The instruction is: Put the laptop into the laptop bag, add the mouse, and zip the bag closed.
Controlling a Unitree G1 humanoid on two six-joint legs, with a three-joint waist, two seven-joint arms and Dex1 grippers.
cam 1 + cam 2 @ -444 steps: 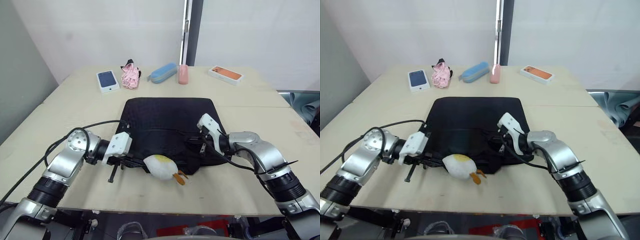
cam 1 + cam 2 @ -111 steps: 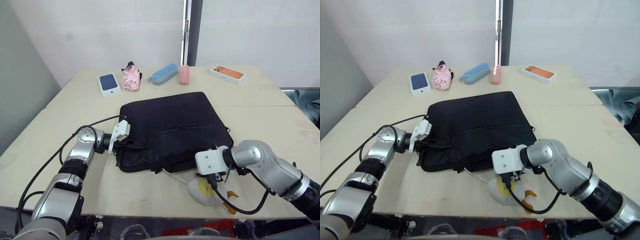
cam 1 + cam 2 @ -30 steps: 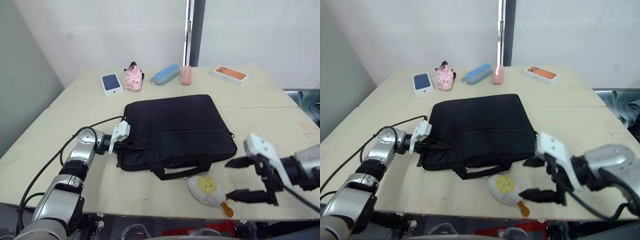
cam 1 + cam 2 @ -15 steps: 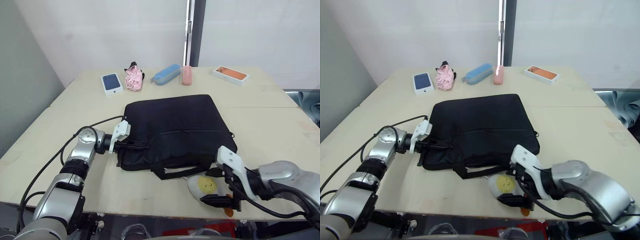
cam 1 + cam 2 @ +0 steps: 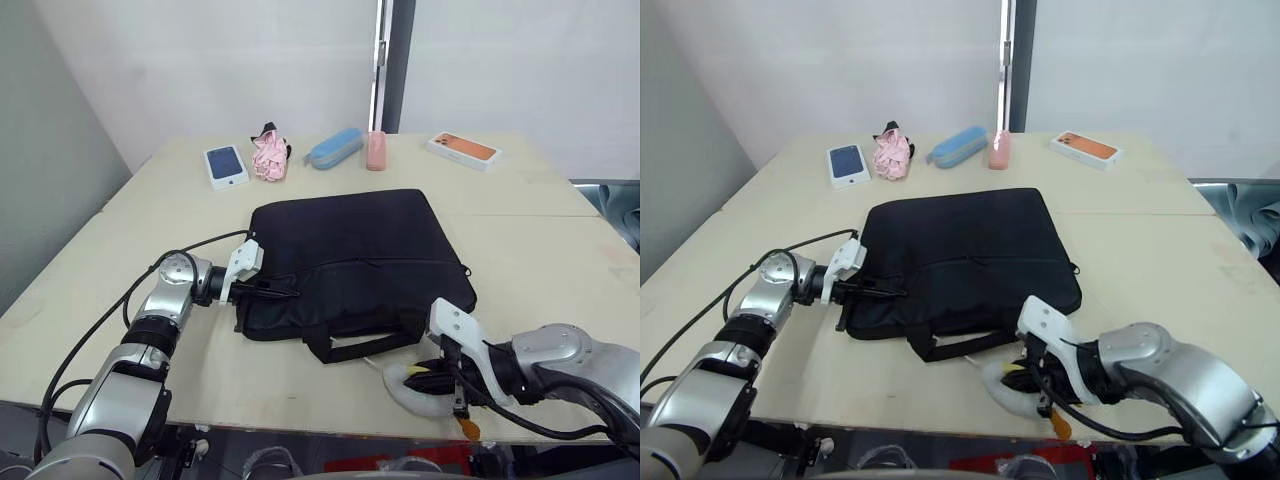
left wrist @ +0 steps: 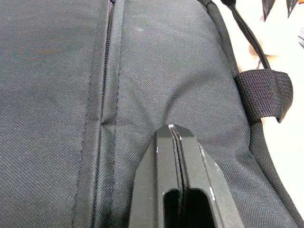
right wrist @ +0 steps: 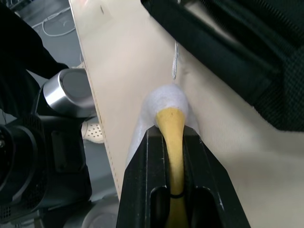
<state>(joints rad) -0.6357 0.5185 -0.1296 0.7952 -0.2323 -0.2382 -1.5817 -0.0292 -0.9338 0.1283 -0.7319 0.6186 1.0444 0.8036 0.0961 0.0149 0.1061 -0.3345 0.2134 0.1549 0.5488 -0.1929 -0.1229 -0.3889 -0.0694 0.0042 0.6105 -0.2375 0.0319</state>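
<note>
Between the left gripper's (image 6: 175, 137) clenched fingers nothing shows; their tips press the laptop bag's (image 5: 355, 255) left edge. Right gripper (image 7: 172, 137) pinches the plush egg (image 5: 420, 384) just beside the bag's handle (image 5: 958, 345). No writing is readable.

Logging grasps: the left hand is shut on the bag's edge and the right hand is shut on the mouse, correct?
Not the mouse. The right hand is shut on the plush egg, squeezing its yellow face, as the right wrist view shows. The left hand is indeed shut on the bag.
</note>
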